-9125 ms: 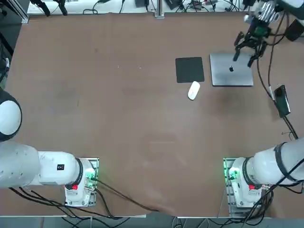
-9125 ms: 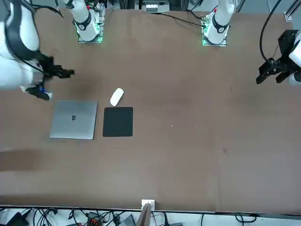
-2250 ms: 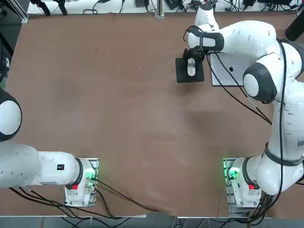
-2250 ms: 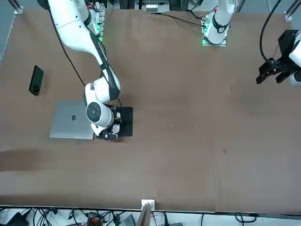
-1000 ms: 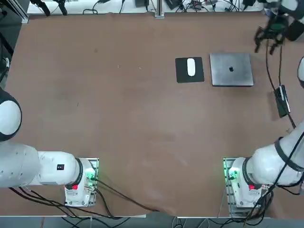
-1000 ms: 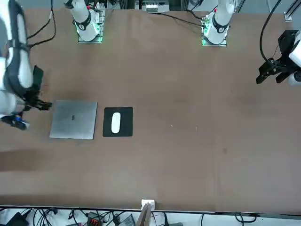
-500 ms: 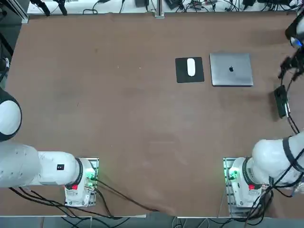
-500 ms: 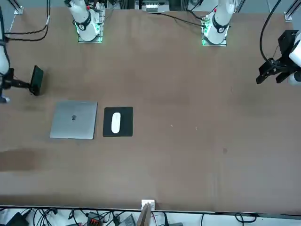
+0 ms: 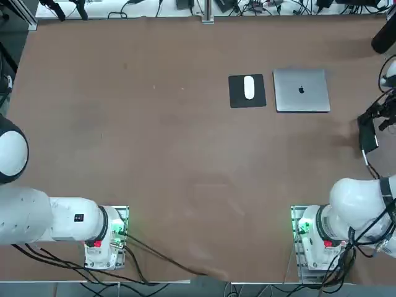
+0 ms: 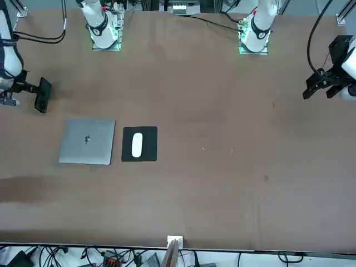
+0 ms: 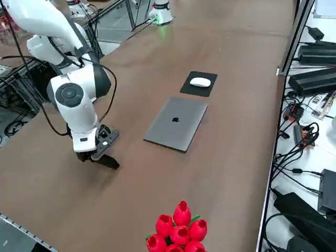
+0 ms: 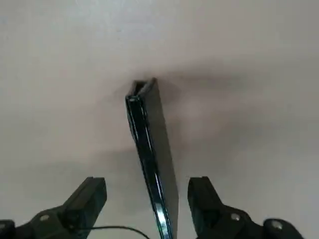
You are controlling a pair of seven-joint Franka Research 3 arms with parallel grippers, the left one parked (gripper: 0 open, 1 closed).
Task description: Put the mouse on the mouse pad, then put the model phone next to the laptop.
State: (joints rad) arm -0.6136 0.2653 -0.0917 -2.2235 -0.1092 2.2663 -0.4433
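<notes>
Tabletop: brown; we have wide bare room to the left of the pad and bare table between laptop and phone. Far edge runs beyond the laptop and pad, with some surface to spare.
Right arm: white and black, reaches in over the right side of the table; we see it clear of the laptop.
Laptop: silver-grey, closed, dark apple logo in the middle of the lid. Lies flat, near the pad, narrow strip of table between their facing edges.
Mouse pad: flat black, nearly square, left of the laptop.
Right gripper: at the phone. Jaws wide open, one finger either side of it, visible space to both; we hold nothing.
Model phone: dark, slim, rectangular, to the right of the laptop, well apart from it. Our wrist view gets it nearly edge-on: thin glossy black edge, duller grey broad side, shadow on the table.
Mouse: white, smooth, oval. Sits on the pad, inside all its edges; we count that part done.
</notes>
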